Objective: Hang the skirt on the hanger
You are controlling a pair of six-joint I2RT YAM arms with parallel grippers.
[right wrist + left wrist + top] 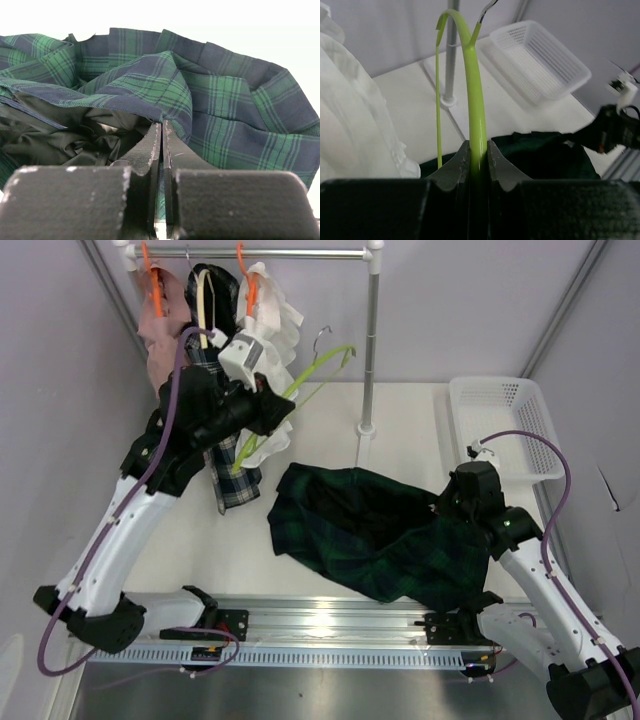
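Note:
A lime-green hanger [318,367] with a metal hook is held in the air by my left gripper [272,408], which is shut on one of its arms. In the left wrist view the hanger [474,95] rises from between the closed jaws of the left gripper [478,149]. The dark green plaid skirt [365,530] lies crumpled on the table, right of centre. My right gripper [440,506] is at the skirt's right edge. In the right wrist view it [162,128] is shut on a fold of the skirt [225,100], whose dark lining shows at left.
A clothes rack with an upright pole [371,340] stands at the back, with pink [158,320], white [278,320] and plaid [232,478] garments hanging from it. A white basket [500,420] sits at the back right. A metal rail [320,625] runs along the near edge.

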